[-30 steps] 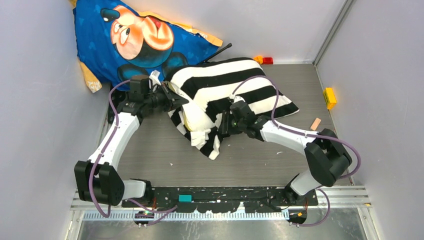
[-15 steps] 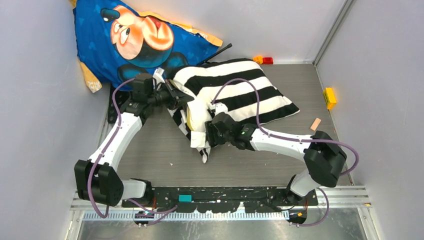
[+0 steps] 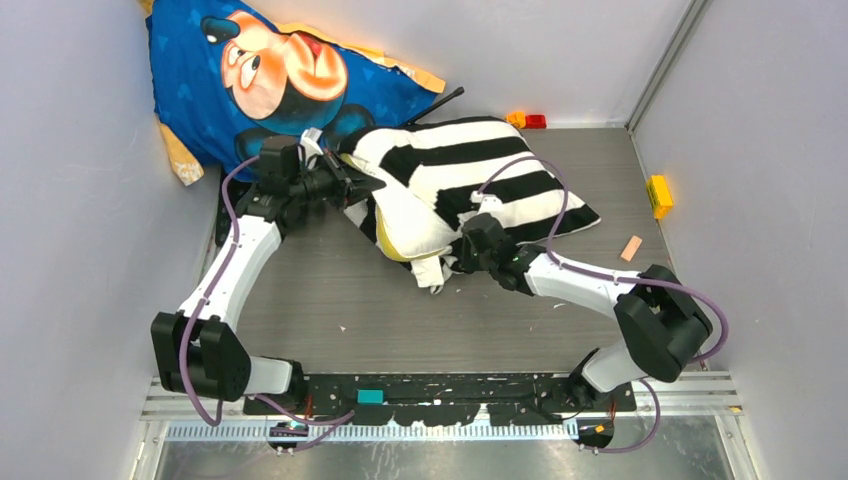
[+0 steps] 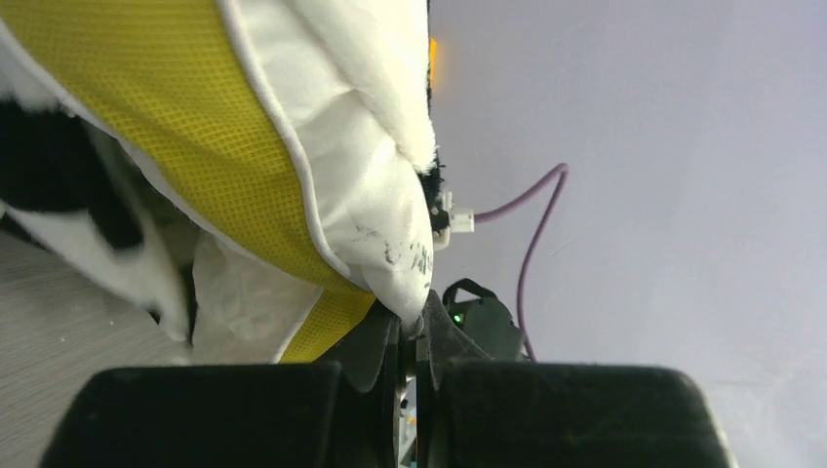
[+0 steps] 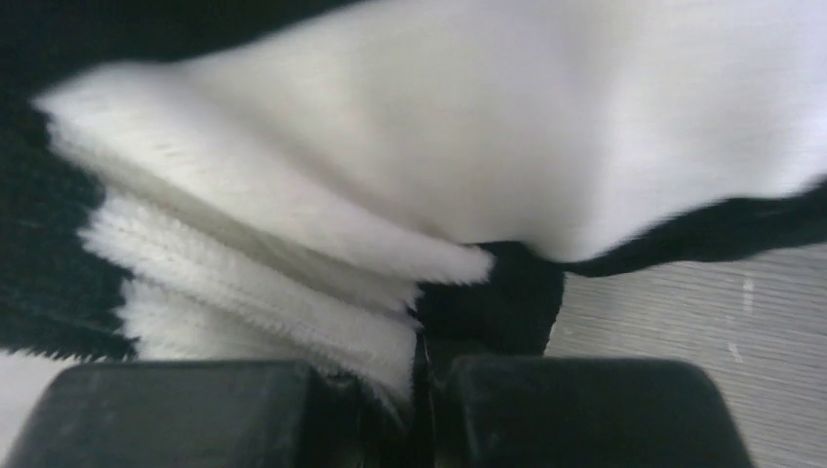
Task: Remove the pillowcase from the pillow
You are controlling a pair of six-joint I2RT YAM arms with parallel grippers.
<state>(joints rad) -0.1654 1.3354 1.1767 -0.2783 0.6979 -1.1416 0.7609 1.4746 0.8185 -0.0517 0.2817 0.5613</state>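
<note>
A grey wood-grain desk (image 3: 330, 290) sits boxed in by pale walls (image 3: 70, 220), with a blue cartoon-print cushion (image 3: 270, 80) propped in the far left corner. Near the middle of the desk lies the pillow (image 3: 405, 215). Its near left end is bare, white with a yellow edge, and the rest is inside the black and cream striped pillowcase (image 3: 480, 165), which reaches toward the far right.

The left jaws are pressed together on the pillow's bare white corner (image 4: 405, 273) at its far left end, just beside the cushion. The left wrist view shows the yellow mesh edge (image 4: 195, 146) running up from that pinch.

The right jaws sit at the near edge of the pillow. They are closed nearly tight on folds of the bunched pillowcase (image 5: 322, 322), though the blur in the right wrist view makes the exact hold hard to read.

A yellow block (image 3: 658, 193) rests by the right wall, and small red (image 3: 536, 121) and orange (image 3: 516, 118) blocks lie at the far edge.
</note>
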